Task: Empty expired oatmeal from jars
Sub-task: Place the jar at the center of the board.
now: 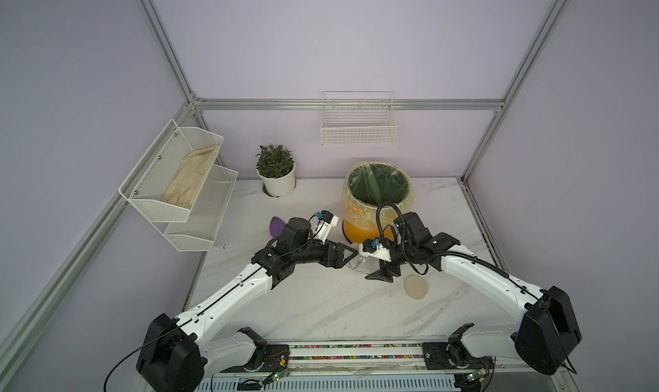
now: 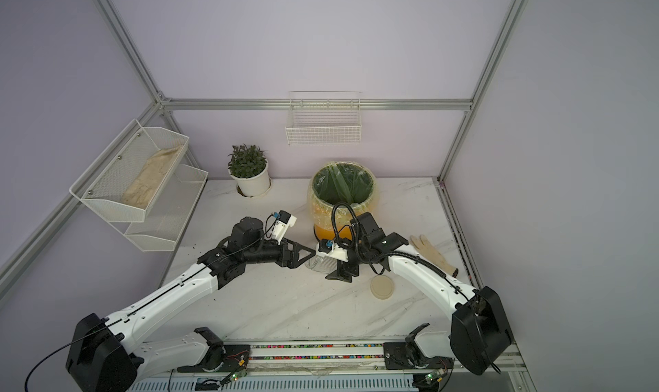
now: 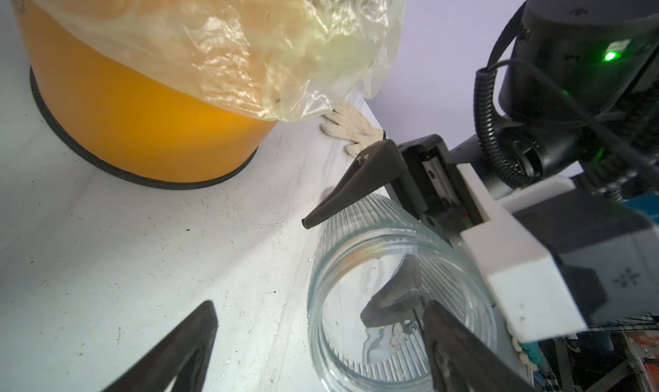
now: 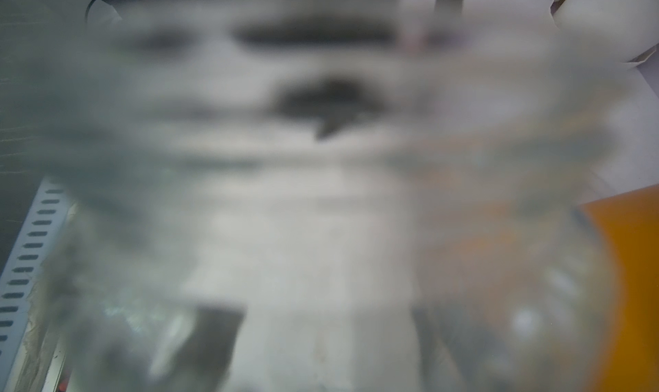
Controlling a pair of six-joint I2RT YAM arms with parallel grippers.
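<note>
We see the white marbled table (image 1: pixel 321 311), and on it the orange bin (image 1: pixel 357 232), lined with a thin plastic bag (image 3: pixel 249 51). Just in front of the bin, the right gripper (image 1: pixel 366 263) clamps the jar (image 3: pixel 356 229) by its wall. The left gripper (image 3: pixel 319 306) has its jaws wide apart at the jar's mouth and grips nothing. The jar is of clear glass with fine ribs, turned on its side, and we see the table through it. The round beige lid (image 1: pixel 415 286) lies flat on the table, near the right gripper.
</note>
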